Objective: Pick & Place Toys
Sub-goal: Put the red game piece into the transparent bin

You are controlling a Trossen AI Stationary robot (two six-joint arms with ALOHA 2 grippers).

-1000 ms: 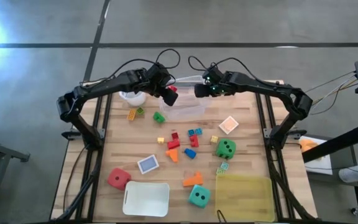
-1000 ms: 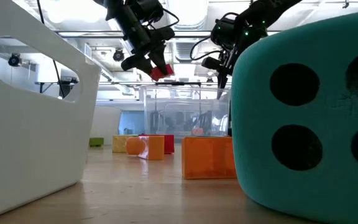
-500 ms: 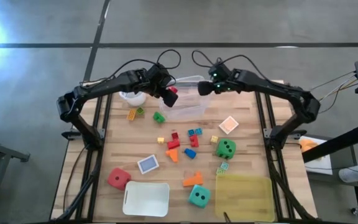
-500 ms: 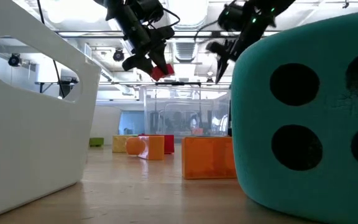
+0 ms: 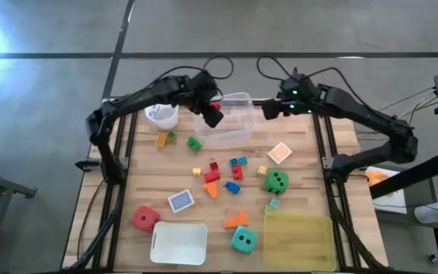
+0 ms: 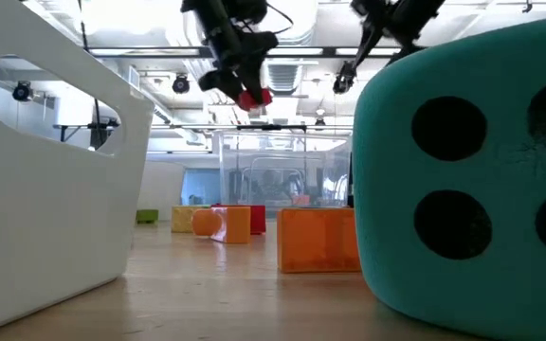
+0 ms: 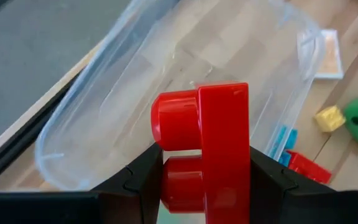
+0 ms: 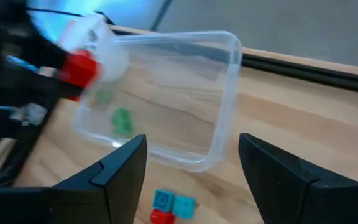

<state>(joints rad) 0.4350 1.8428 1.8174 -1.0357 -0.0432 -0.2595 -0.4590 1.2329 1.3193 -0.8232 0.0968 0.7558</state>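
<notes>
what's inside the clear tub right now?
Nothing visible inside the clear plastic tub; bare wood shows through its bottom. The left gripper holds a red block above it, covering a small part of the tub floor.

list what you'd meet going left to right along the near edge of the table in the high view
red die → white bin → teal die → yellow translucent bin

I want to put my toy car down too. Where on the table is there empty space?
Bare wood lies left of the red die along the table's left edge, and right of the square tile. The middle is crowded with small blocks.
</notes>
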